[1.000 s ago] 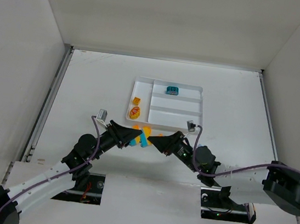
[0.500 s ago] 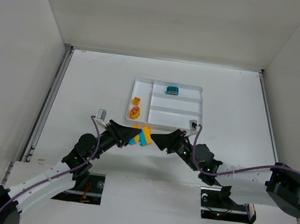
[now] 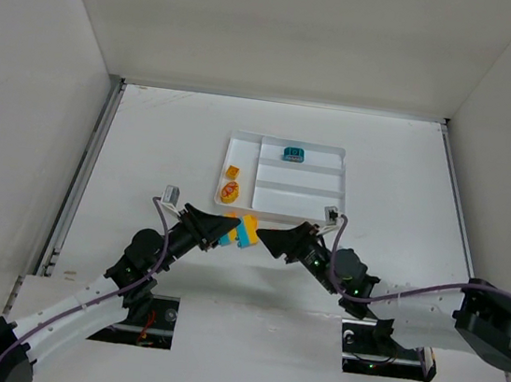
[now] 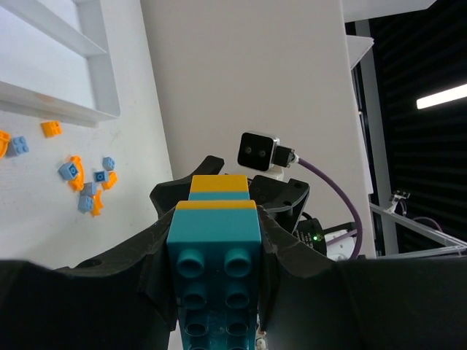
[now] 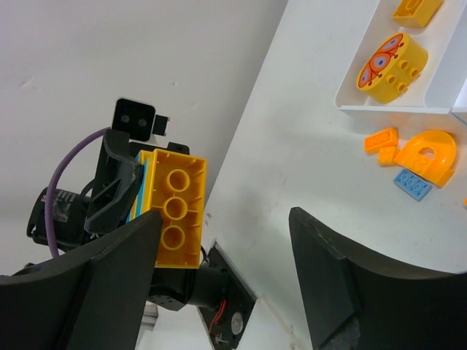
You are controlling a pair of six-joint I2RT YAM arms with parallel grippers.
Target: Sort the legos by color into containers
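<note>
Bricks (image 3: 244,231) stacked teal and yellow sit clamped in the left gripper (image 3: 227,233) just in front of the white tray (image 3: 243,139), facing the right gripper (image 3: 266,240), its fingers spread wide; light, rigid, slick plastic, probably best pinched across the yellow end brick (image 5: 174,208) on its flat sides.

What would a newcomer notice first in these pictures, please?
The left gripper clamps a stack of teal and yellow-orange plastic bricks between the two arms, facing the open right gripper. Beyond them, the white rectangular plastic tray holds one teal brick in its far section and orange pieces in its narrow left one.
</note>
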